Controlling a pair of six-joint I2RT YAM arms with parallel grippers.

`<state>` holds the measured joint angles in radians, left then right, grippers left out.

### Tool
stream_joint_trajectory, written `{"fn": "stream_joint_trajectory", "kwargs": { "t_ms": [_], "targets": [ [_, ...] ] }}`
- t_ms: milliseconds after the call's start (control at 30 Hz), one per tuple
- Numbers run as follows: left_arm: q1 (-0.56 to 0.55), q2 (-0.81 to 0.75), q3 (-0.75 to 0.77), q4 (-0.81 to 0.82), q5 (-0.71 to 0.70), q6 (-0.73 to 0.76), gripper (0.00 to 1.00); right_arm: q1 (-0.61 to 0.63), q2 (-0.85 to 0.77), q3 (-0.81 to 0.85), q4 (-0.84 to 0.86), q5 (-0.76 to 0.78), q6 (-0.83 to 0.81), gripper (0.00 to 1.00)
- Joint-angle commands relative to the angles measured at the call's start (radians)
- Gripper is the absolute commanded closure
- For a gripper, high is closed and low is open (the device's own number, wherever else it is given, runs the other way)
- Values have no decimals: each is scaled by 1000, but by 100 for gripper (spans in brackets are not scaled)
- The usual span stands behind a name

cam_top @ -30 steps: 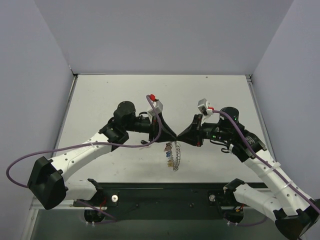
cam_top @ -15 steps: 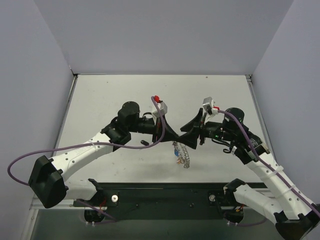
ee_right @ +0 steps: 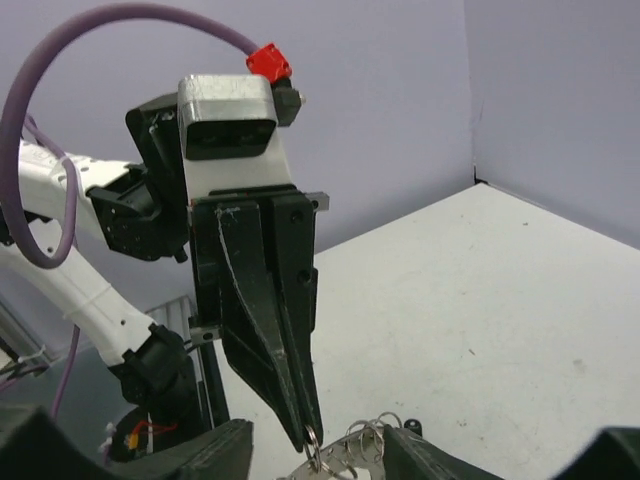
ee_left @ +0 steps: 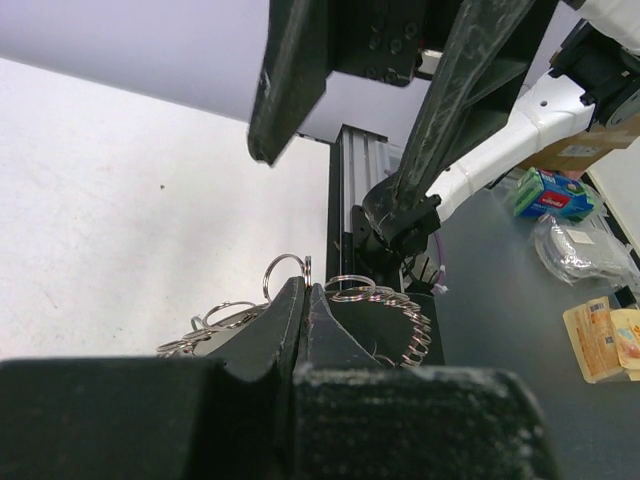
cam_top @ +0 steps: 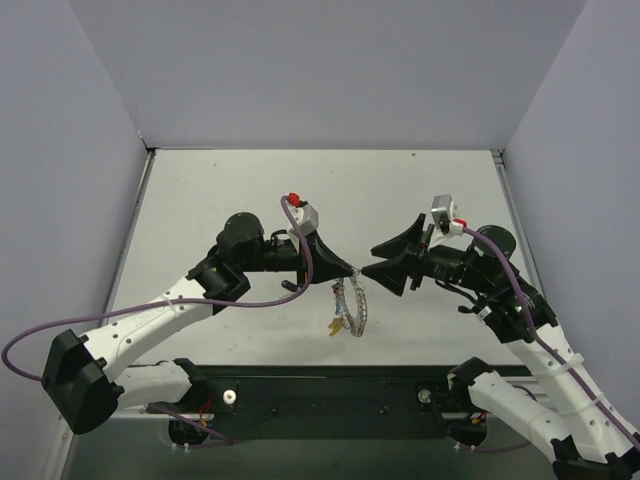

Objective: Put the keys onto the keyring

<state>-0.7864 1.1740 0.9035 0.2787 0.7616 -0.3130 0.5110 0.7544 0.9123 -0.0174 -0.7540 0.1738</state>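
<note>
My left gripper [cam_top: 350,270] is shut on a small ring of the silvery keyring [cam_top: 353,306], which hangs below its tip above the table. Small keys [cam_top: 334,322], yellow and blue among them, dangle on the ring's left side. In the left wrist view the jaws [ee_left: 305,290] pinch a thin ring, and the keyring [ee_left: 400,310] curves off to the right. My right gripper [cam_top: 382,268] is open and empty, just right of the left tip. In the right wrist view its fingers [ee_right: 190,450] flank the keyring [ee_right: 372,440], and the left gripper [ee_right: 312,428] points down at centre.
A small dark object [cam_top: 290,287] lies on the white table [cam_top: 220,190] under the left arm. Grey walls close the table at the back and both sides. A black rail [cam_top: 330,385] runs along the near edge.
The right gripper has opened and drawn back to the right, away from the left tip. The left gripper keeps the keyring, which has swung back to the left.
</note>
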Motion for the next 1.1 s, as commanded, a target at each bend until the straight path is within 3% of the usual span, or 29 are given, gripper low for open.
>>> {"fn": "stream_joint_trajectory", "kwargs": {
  "t_ms": [0, 133, 233, 667, 933, 1067],
  "targets": [
    [-2, -34, 3, 123, -15, -35, 100, -3, 23, 8, 57, -103, 16, 52],
    [-2, -40, 2, 143, -15, -46, 100, -2, 43, 17, 56, -149, 27, 69],
    [-2, -43, 2, 149, -18, -47, 100, 0, 54, 17, 57, -163, 30, 73],
    [-2, -43, 1, 172, -15, -61, 100, 6, 85, 5, 42, -163, 26, 75],
    [-2, -50, -6, 180, 2, -63, 100, 6, 82, 3, 34, -107, 21, 69],
    [-2, -48, -3, 191, 1, -72, 100, 9, 103, 8, 40, -148, 21, 76]
  ]
}}
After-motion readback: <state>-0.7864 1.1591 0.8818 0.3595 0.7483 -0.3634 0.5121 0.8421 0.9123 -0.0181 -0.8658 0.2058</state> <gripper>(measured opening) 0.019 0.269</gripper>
